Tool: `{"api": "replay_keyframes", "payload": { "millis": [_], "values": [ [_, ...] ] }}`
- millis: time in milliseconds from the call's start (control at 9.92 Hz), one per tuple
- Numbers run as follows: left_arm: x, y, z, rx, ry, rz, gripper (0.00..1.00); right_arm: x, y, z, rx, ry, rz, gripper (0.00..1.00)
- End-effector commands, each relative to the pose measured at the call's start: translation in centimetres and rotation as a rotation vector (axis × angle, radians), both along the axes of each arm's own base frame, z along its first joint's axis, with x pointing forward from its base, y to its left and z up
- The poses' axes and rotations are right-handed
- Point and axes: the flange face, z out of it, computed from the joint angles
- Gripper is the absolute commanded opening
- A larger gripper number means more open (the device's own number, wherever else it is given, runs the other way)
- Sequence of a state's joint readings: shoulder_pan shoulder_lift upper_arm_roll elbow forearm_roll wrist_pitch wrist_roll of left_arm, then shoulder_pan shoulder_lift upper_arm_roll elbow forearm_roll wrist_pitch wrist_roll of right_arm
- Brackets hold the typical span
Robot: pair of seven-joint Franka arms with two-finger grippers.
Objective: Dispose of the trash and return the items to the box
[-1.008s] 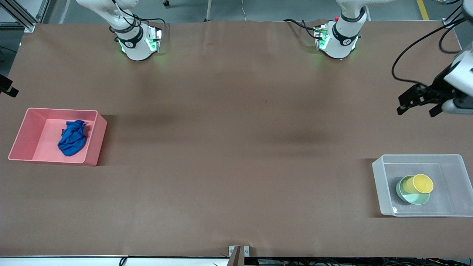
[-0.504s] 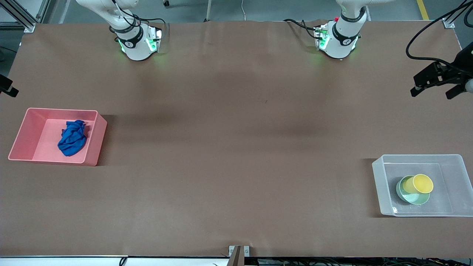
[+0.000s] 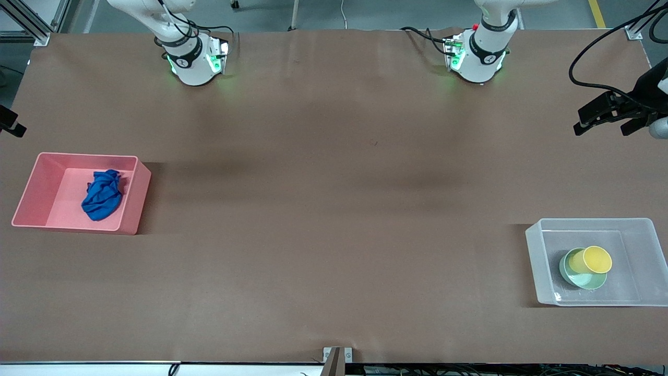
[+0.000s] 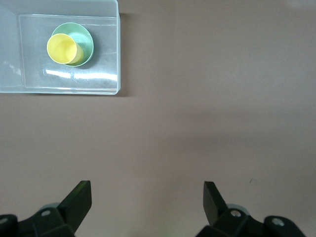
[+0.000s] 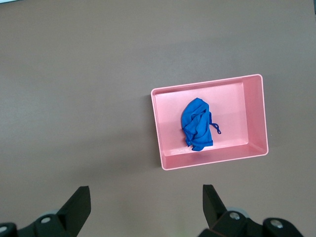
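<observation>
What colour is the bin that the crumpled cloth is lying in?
Pink. The bin holding the blue cloth shows best in the right wrist view.

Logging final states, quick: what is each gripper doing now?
Left gripper: open, empty, over bare table.
Right gripper: open, empty, over bare table.

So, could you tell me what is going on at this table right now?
Nothing is being handled at the moment. The blue cloth lies in the pink bin toward the right arm's end of the table. The yellow cup sits in the green bowl inside the clear box toward the left arm's end. The left gripper hangs open and empty above the table. The right gripper is open and empty, high above bare table.
</observation>
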State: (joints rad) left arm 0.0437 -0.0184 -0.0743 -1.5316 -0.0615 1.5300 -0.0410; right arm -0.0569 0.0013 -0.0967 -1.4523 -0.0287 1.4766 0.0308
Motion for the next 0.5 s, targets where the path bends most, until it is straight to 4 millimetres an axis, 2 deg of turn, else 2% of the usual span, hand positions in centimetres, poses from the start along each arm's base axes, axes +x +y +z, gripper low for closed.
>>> {"api": "replay_keyframes", "payload": {
  "millis": [0, 403],
  "values": [
    [0.43, 0.06, -1.67, 0.05, 0.026, 0.006, 1.0, -0.61, 0.18, 0.18, 0.013, -0.002, 0.002, 1.0],
    [0.57, -0.73, -1.61, 0.055, 0.021, -0.008, 1.0, -0.6, 0.18, 0.2, 0.013, -0.003, 0.002, 1.0]
  ]
}}
